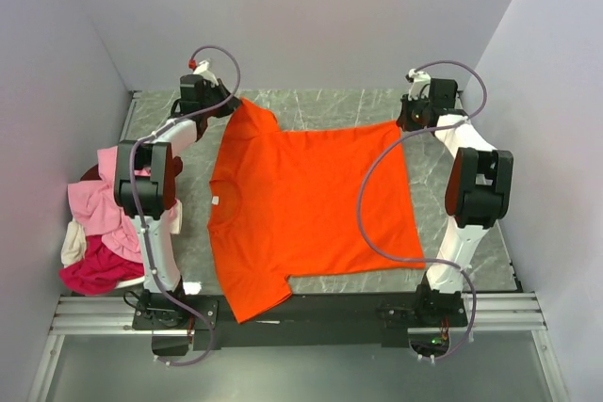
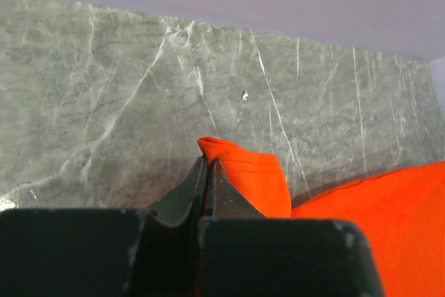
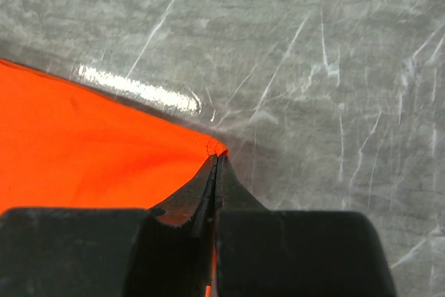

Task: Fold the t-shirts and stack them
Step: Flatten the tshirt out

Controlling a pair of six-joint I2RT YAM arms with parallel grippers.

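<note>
The bright orange t-shirt (image 1: 306, 204) is spread out over the grey marble table, its far edge held up by both grippers, neck with its white label to the left, hem to the right. My left gripper (image 1: 229, 103) is shut on the far sleeve, whose tip (image 2: 240, 172) sticks out past the jaws (image 2: 208, 165). My right gripper (image 1: 403, 120) is shut on the far hem corner (image 3: 220, 148), pinched between the closed fingertips (image 3: 217, 161). A heap of light pink (image 1: 99, 204), magenta (image 1: 94, 270) and cream-white (image 1: 73, 247) tees lies at the table's left edge.
Pale walls close the table on the left, back and right. The marble table (image 1: 320, 105) shows bare beyond the shirt near the back wall. The arm bases stand on a rail (image 1: 301, 313) at the near edge, with cables looping over the shirt.
</note>
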